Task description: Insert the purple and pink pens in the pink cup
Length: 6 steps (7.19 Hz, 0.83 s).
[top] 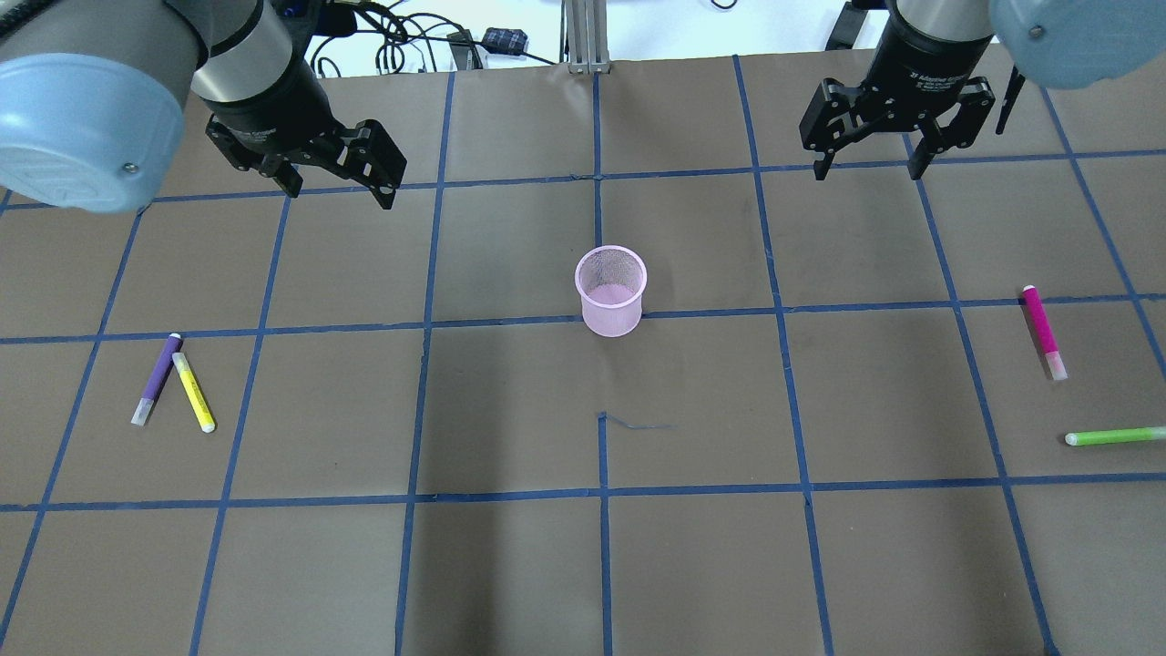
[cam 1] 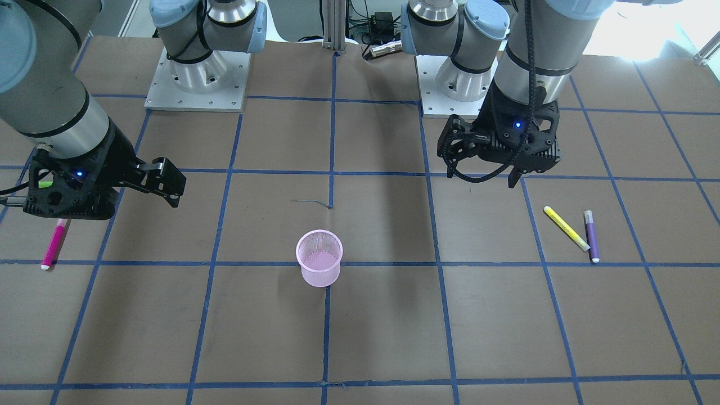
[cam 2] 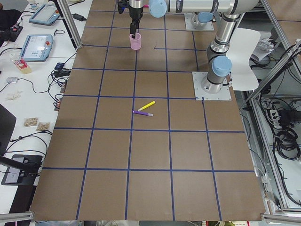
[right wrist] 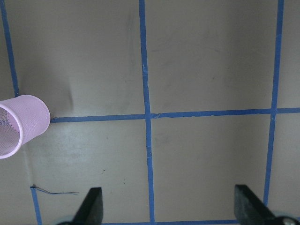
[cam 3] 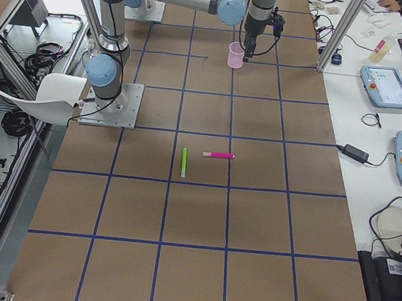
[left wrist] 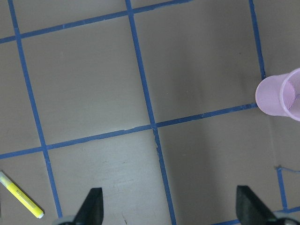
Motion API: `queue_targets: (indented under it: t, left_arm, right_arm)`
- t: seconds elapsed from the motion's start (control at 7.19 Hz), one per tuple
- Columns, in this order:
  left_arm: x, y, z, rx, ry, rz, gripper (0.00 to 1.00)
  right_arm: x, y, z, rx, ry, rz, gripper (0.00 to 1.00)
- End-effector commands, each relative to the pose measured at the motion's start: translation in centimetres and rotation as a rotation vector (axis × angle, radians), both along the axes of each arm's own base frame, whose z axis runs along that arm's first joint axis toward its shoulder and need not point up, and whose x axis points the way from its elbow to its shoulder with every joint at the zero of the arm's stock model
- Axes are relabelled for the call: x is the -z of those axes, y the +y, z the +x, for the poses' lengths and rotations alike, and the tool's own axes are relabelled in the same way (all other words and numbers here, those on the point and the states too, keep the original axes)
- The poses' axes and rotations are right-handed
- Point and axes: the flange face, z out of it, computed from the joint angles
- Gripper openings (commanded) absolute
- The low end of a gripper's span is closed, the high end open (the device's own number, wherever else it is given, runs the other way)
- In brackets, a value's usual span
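Note:
The pink mesh cup stands upright and empty at the table's centre; it also shows in the front view. The purple pen lies flat at the left, its far end touching a yellow pen. The pink pen lies flat at the right. My left gripper is open and empty, hovering beyond the purple pen and left of the cup. My right gripper is open and empty, hovering beyond the pink pen and right of the cup. Each wrist view shows the cup at its edge.
A green pen lies near the table's right edge, on the near side of the pink pen. The table is brown with a blue tape grid. The arm bases sit at the robot's side of it. Cables and an upright post lie past the far edge.

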Motion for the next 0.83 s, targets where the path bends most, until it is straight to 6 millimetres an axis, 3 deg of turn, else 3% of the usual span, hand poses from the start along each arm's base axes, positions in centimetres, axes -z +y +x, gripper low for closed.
queue_targets:
  t: [0.0, 0.14, 0.28, 0.42, 0.56, 0.7]
  left_arm:
    - [0.7, -0.2, 1.2, -0.009, -0.003, 0.023, 1.0]
    - [2.1, -0.6, 3.8, 0.02, -0.007, 0.05, 1.0]
    - [4.4, -1.1, 7.5, 0.066, -0.008, 0.069, 1.0]
    - [6.8, -1.7, 11.9, 0.051, -0.009, 0.045, 1.0]
    - [9.4, -2.4, 14.8, 0.144, -0.028, 0.017, 1.0]
    - [11.9, -3.2, 17.7, 0.224, -0.054, -0.012, 1.0]
  right_arm:
    - [4.1, -1.8, -6.0, -0.039, -0.013, 0.059, 1.0]
    - [6.5, -2.8, -13.1, 0.052, -0.029, 0.056, 1.0]
    - [9.3, -4.7, -15.9, -0.031, -0.003, 0.0, 1.0]
    - [10.8, -5.1, -18.4, -0.028, 0.01, 0.005, 1.0]
    - [11.8, -4.6, -22.2, 0.022, 0.01, 0.023, 1.0]
    - [14.4, -4.5, -25.4, 0.019, -0.014, 0.057, 1.0]
